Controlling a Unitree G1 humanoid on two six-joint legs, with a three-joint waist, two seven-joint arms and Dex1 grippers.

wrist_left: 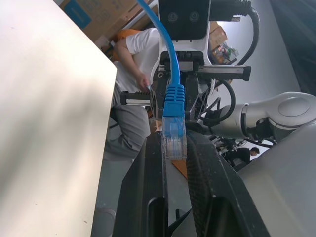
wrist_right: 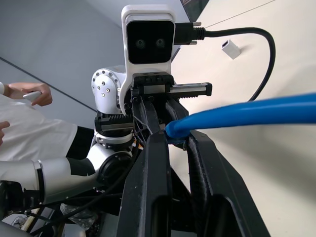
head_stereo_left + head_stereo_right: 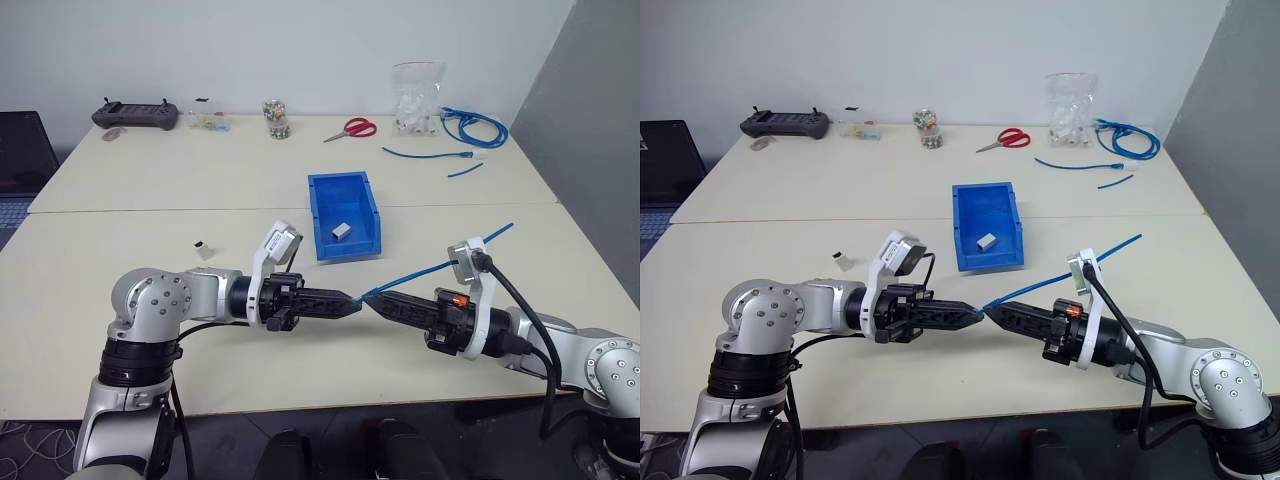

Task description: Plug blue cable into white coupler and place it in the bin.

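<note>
Left gripper (image 3: 355,300) clamped on clear plug of blue cable (image 3: 430,268); right gripper (image 3: 372,301) tip-to-tip with it, pinching the cable behind the plug.

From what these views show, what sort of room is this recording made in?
Probably an office or lab workroom: pale tables pushed together against a plain wall, strewn with scissors, loose blue cables, a bag of small white parts and a handheld controller.
</note>
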